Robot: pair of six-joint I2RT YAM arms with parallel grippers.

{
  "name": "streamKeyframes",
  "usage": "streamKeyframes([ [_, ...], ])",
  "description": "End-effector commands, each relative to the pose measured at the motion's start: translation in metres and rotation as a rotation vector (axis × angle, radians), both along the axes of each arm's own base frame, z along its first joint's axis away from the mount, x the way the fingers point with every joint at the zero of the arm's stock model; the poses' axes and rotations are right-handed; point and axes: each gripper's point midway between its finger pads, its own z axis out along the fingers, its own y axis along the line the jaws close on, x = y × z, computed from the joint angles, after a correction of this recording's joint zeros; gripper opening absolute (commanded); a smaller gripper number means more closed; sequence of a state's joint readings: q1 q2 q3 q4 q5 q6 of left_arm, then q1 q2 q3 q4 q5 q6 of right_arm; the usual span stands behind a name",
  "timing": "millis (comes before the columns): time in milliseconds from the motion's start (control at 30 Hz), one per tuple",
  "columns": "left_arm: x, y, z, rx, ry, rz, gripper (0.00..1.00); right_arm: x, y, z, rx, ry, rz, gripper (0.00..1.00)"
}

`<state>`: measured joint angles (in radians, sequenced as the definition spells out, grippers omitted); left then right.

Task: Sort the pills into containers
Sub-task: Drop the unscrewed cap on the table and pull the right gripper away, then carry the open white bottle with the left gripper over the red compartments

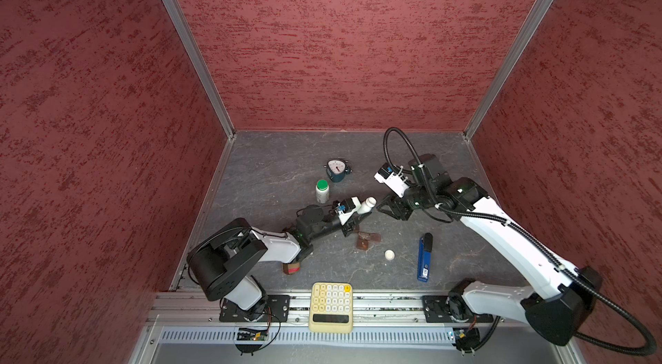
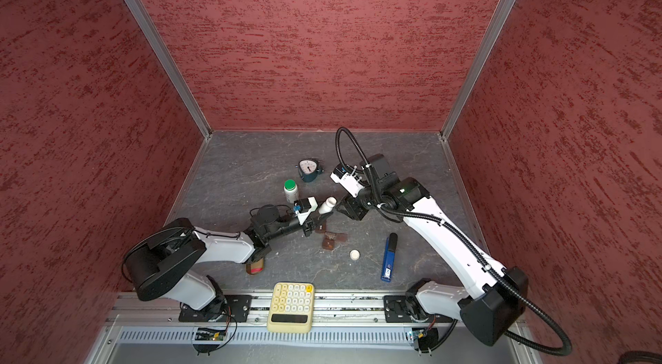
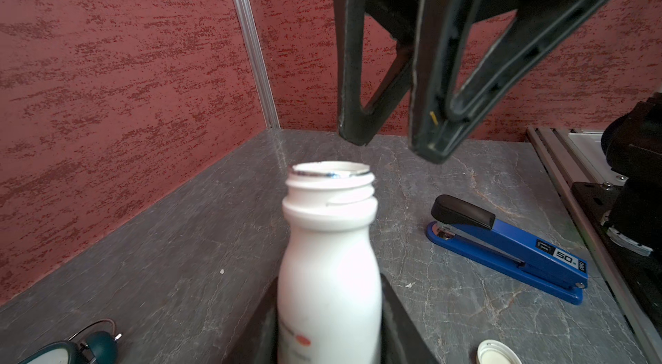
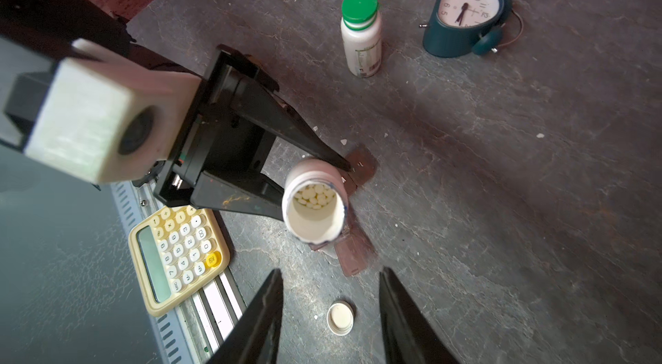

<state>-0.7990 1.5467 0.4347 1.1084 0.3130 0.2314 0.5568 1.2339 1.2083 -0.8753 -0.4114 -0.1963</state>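
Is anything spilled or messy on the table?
Yes. Some tiny white bits lie loose on the table, maybe spilled from the open white bottle, which holds pills. They are too small to tell. Its cap lies alone.

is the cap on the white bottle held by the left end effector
No, the white bottle has an open mouth showing pills inside, and a white cap lies apart on the table.
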Motion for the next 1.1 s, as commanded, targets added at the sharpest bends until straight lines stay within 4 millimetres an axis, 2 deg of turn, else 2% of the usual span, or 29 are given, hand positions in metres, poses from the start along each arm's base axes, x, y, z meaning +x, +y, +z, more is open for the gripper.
streamKeyframes([
  [0, 0.003, 0.006, 0.001, -0.019, 0.004, 0.024, 0.00, 0.012, -0.010, 0.014, 0.028, -0.056, -0.108, 0.45],
  [267, -0.002, 0.015, -0.001, 0.008, 0.032, 0.047, 0.00, 0.032, -0.036, 0.057, 0.166, -0.182, -0.375, 0.49],
  [367, -0.009, 0.021, -0.005, 0.037, 0.049, 0.060, 0.00, 0.035, -0.039, 0.064, 0.244, -0.160, -0.463, 0.50],
  [433, -0.015, 0.026, -0.010, 0.062, 0.067, 0.073, 0.00, 0.037, -0.041, 0.060, 0.281, -0.113, -0.529, 0.49],
  [600, -0.031, 0.038, -0.024, 0.158, 0.132, 0.113, 0.00, 0.040, -0.043, 0.038, 0.353, 0.062, -0.691, 0.46],
  [733, -0.046, 0.053, -0.040, 0.248, 0.197, 0.159, 0.00, 0.036, -0.038, 0.004, 0.378, 0.235, -0.780, 0.42],
  [900, -0.063, 0.072, -0.054, 0.329, 0.311, 0.212, 0.00, 0.026, -0.025, -0.040, 0.425, 0.402, -0.797, 0.35],
  [1067, -0.073, 0.080, -0.071, 0.419, 0.450, 0.265, 0.00, 0.019, -0.028, -0.069, 0.446, 0.486, -0.863, 0.31],
])
